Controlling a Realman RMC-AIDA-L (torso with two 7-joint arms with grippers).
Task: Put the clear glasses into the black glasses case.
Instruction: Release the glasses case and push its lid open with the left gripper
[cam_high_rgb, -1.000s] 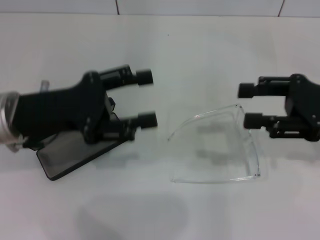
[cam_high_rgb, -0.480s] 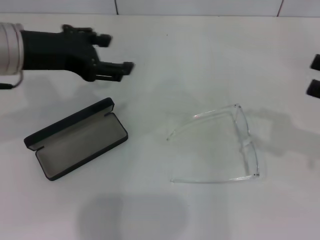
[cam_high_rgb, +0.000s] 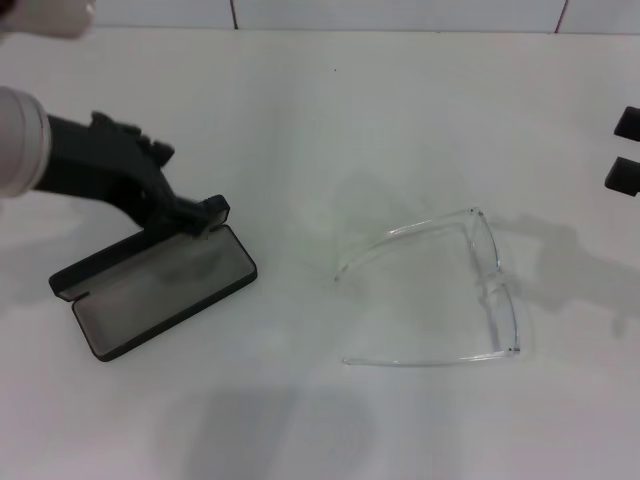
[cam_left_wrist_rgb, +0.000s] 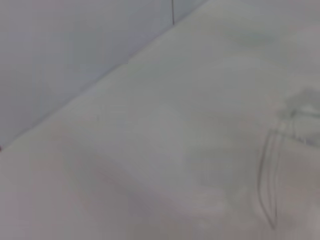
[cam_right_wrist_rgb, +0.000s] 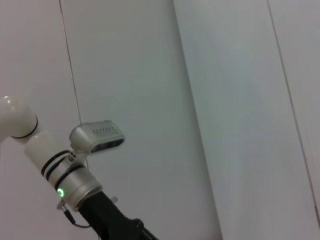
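A: Biggest thing first?

B: White table (cam_high_rgb: 330, 120), fills nearly the whole head view; a strip of tiled wall (cam_high_rgb: 400, 12) runs along the top edge. Nothing lies between case and specs, just bare top.

A: Next?

B: Left arm, upper left of frame, silver cuff then black body. The left gripper (cam_high_rgb: 190, 215) reaches down-right and ends at the far rim of the black glasses case (cam_high_rgb: 160, 290). Tips merge w/ the black lid edge, so can't tell if it touches, but the claw is apart.

A: Case itself?

B: Lower left of frame, lying open, grey lining up, set diagonally. Its upper part is covered by the gripper.

A: And the specs?

B: The clear glasses (cam_high_rgb: 490, 280) sit centre-right on the table, arms unfolded and pointing toward frame left, well apart from the case. Outline faint; lens hard to trace.

A: Right side?

B: The right gripper (cam_high_rgb: 625, 150) is cut off at the right edge, only two black finger ends show, one above the other w/ a gap between, so apart. Holds nothing.

A: Wrist cams?

B: Left wrist view: blurry table, faint streaks of the specs (cam_left_wrist_rgb: 270, 175) at the right. Right wrist view: mostly wall, plus the other arm at lower left w/ a green light.
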